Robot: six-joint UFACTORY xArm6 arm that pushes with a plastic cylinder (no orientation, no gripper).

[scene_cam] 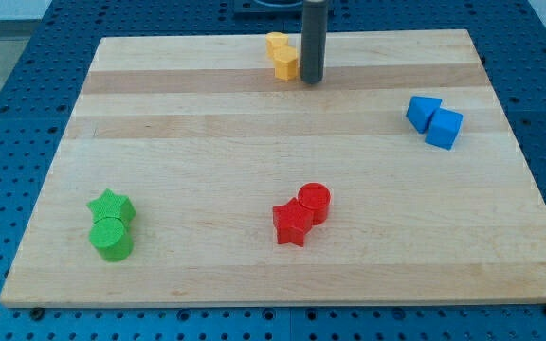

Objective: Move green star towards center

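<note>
Currently: tip [312,81] at view's top, just right of yellow blocks [282,55], grasping nothing (bare rod); green star [111,206] far off, bottom-left, touching green cylinder [112,238]; approach star from left, push twd center w/o dragging cylinder.

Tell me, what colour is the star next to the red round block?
Red, like the star itself shows in the camera view.

star [110,206] at board's [254,161] lower left, touching cylinder [112,239] below it, tip [312,81] at top centre
</note>
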